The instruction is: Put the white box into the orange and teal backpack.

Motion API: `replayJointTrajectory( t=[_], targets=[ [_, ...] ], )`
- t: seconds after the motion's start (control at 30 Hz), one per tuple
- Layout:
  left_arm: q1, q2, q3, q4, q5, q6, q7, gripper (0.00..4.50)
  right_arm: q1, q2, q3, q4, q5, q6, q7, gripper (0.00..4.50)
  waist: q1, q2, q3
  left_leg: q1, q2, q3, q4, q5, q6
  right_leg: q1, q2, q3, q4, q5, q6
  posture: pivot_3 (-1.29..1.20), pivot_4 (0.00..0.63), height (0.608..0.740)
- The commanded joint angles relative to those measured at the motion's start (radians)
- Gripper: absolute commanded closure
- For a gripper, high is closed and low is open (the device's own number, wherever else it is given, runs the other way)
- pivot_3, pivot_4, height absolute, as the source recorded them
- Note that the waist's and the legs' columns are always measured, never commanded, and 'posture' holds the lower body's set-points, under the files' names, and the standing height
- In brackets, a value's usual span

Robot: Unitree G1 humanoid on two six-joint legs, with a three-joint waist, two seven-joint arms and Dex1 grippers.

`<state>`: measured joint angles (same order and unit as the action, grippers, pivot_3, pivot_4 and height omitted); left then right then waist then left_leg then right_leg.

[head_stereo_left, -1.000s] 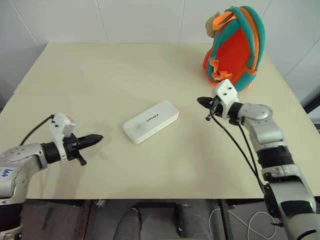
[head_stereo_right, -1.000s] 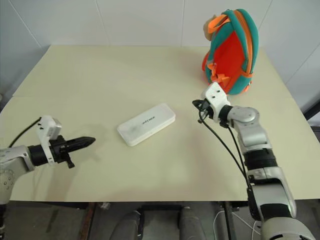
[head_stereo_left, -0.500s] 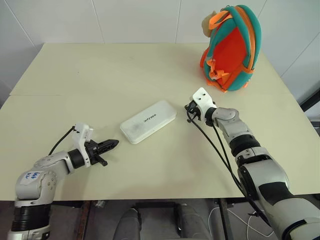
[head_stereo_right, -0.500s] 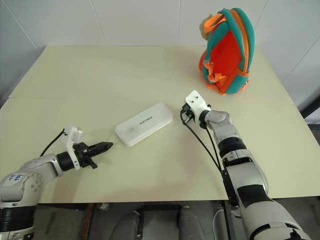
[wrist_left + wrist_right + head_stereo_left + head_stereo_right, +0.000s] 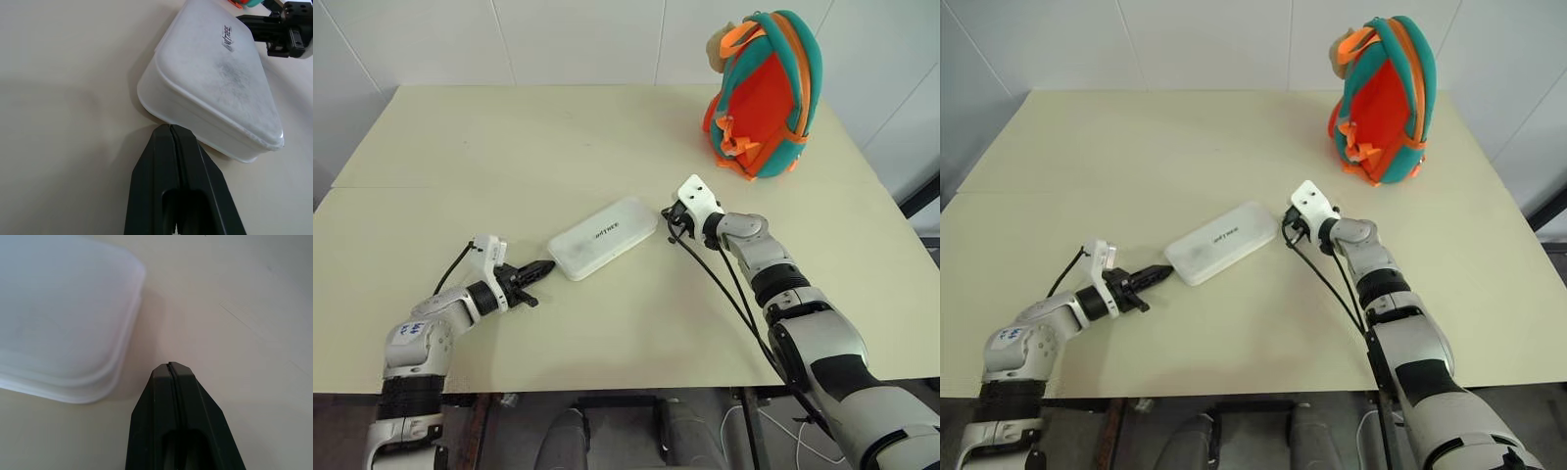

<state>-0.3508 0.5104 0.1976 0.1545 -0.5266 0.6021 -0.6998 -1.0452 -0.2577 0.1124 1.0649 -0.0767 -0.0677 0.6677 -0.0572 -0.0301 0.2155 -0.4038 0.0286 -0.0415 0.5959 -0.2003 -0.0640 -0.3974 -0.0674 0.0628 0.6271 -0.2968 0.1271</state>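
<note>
Pale cream laminate forms the table (image 5: 509,147), the largest surface shown, which carries every other item. The orange and teal backpack (image 5: 762,93) stands upright near the far right corner of the table, its orange panel facing the camera, a beige pom-pom (image 5: 718,44) at its upper left; whether its opening is zipped, and what it contains, cannot be told. The white box (image 5: 603,237) lies flat near the middle of the table, well apart from the backpack, its long axis running diagonally and its lettered face upward. The left gripper (image 5: 540,268) lies low over the table at the box's near left end, its two black fingers (image 5: 168,166) pressed together and holding nothing; in the left wrist view the tip lies right at the box's corner, though contact cannot be confirmed. The right gripper (image 5: 668,212) lies at the box's far right end, its fingers (image 5: 173,401) likewise clenched on nothing; in the right wrist view its tip sits just beside the box's rounded corner, with a narrow strip of table between them. The box thus lies between the two closed tips.
</note>
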Motion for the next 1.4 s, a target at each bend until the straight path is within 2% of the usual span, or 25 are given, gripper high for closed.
replayJointTrajectory(
  t=[0.03,0.23,0.63,0.97,1.4],
  targets=[
    [-0.026,-0.013,-0.019,0.051,0.026,-0.042,-0.024,4.49,-0.014,0.007,-0.010,-0.045,0.015,-0.019,0.026,4.50,0.000,0.000,0.000,0.000,0.000,0.000,0.000,0.000,0.000,0.000,0.000,0.000,0.000,0.000,0.000,0.00,0.150,0.740],
    [-0.105,-0.042,-0.038,0.169,0.072,-0.112,-0.044,4.49,0.014,0.012,0.004,-0.140,0.029,0.007,0.112,4.50,0.001,0.001,0.000,0.001,0.000,-0.001,0.000,0.001,-0.001,0.000,0.000,0.000,0.001,0.000,0.000,0.00,0.150,0.740],
    [-0.145,-0.028,-0.047,0.157,0.096,-0.111,-0.081,4.49,0.171,-0.061,0.070,-0.476,0.034,0.177,0.298,4.50,0.001,0.001,-0.001,0.001,0.000,-0.001,0.000,0.001,-0.001,0.000,0.001,0.000,0.001,0.001,0.000,0.00,0.150,0.740],
    [-0.108,0.070,-0.109,-0.012,0.082,-0.002,-0.176,4.49,0.327,-0.165,0.121,-0.862,0.087,0.402,0.470,4.50,0.003,0.001,-0.001,0.000,0.001,-0.002,0.000,0.001,-0.002,0.000,0.002,0.000,-0.001,0.000,0.000,0.00,0.150,0.740],
    [-0.010,0.174,-0.176,-0.238,0.053,0.138,-0.252,4.49,0.477,-0.302,0.117,-1.188,0.145,0.592,0.535,4.50,0.007,0.001,0.000,-0.001,0.001,-0.002,0.000,0.000,-0.002,0.000,0.002,0.000,-0.003,-0.001,-0.002,0.00,0.150,0.740]
  ],
)
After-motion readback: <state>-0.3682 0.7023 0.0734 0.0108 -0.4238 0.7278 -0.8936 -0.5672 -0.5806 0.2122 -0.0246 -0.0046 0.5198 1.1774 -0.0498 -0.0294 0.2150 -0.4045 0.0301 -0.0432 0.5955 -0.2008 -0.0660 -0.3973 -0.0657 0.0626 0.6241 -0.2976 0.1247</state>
